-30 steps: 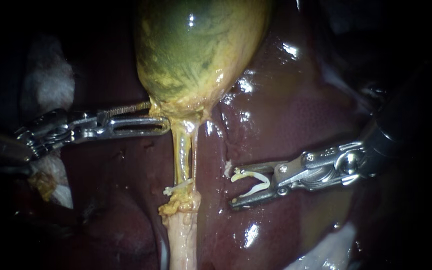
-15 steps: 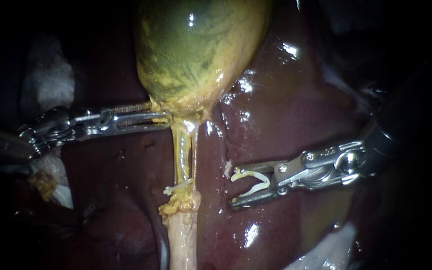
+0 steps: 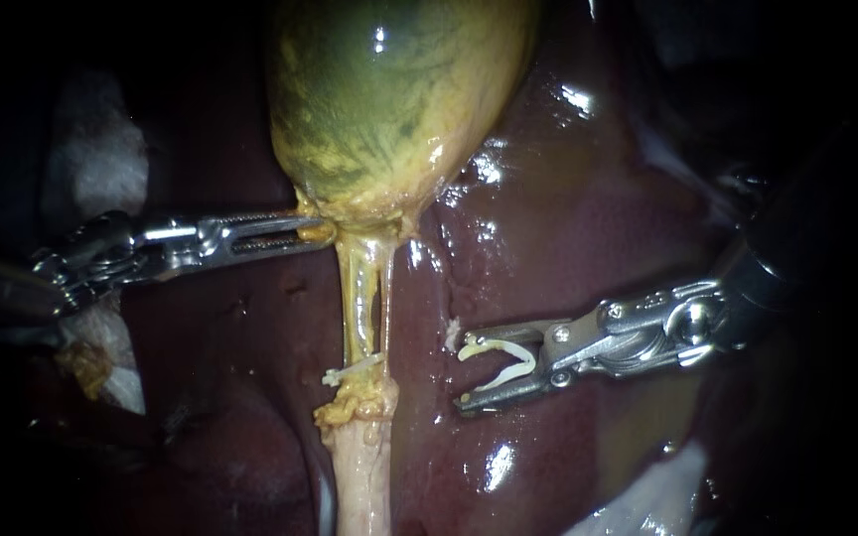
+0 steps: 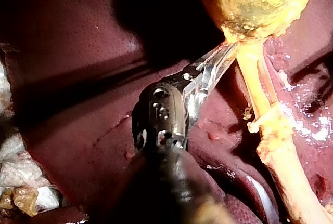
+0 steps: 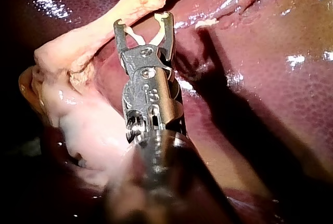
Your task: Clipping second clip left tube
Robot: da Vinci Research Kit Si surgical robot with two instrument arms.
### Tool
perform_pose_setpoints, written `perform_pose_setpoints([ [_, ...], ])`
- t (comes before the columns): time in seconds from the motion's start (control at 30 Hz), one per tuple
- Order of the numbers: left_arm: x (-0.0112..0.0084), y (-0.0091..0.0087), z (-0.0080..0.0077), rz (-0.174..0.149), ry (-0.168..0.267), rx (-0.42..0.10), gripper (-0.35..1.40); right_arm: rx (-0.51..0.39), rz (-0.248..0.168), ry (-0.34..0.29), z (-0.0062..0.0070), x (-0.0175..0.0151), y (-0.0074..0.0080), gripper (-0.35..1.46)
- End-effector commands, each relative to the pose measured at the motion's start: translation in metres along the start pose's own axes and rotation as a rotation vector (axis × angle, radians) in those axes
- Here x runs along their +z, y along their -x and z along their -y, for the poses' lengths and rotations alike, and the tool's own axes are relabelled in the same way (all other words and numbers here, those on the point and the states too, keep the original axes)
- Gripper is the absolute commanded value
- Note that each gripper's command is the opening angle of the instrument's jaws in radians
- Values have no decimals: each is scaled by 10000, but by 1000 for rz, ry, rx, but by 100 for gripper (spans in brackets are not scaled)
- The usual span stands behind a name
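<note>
Pincer (image 3: 459,369) of my right instrument stands wide, both jaws bearing on the white clip (image 3: 497,361) seated between them. Just ahead lies bare, slick liver (image 3: 419,328), which looks like open room for the approach. Beyond, apart from the tips, runs the left tube (image 3: 355,303). It looks thin, soft, wet and easily torn, so straddle it squarely beside the placed clip (image 3: 352,369). Farthest, my left instrument's pincer (image 3: 312,230) grips the gallbladder (image 3: 389,99) at its neck, holding the tube taut.

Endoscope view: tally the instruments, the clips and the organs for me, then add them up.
Instruments: 2, left instrument and right instrument.
Clips: 2, fixed clip on the tube, and loaded clip in the right instrument.
Organs: 2, gallbladder and liver.
Total: 6.
</note>
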Motion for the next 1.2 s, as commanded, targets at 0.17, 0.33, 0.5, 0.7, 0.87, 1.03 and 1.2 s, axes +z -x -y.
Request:
perform_pose_setpoints([
  [0.17, -19, -12, -14, 7, 11, -10, -35, 51, -30, -13, 5, 1, -5, 55],
  [0.33, -32, -21, -29, 10, 12, -19, -35, 94, -94, -39, 13, 5, -18, 55],
  [0.5, -36, -21, -42, 13, 21, -22, -35, 133, -125, -43, 16, 15, -33, 55],
  [0.7, -37, -20, -48, 11, 24, -23, -35, 185, -129, -34, 5, 41, -41, 56],
  [0.87, -37, -20, -52, 13, 29, -23, -35, 215, -132, -31, -6, 62, -41, 56],
  [1.03, -37, -19, -56, 14, 32, -24, -35, 247, -135, -25, -15, 79, -37, 56],
  [1.2, -38, -20, -60, 14, 31, -25, -35, 259, -137, -20, -24, 91, -27, 55],
])
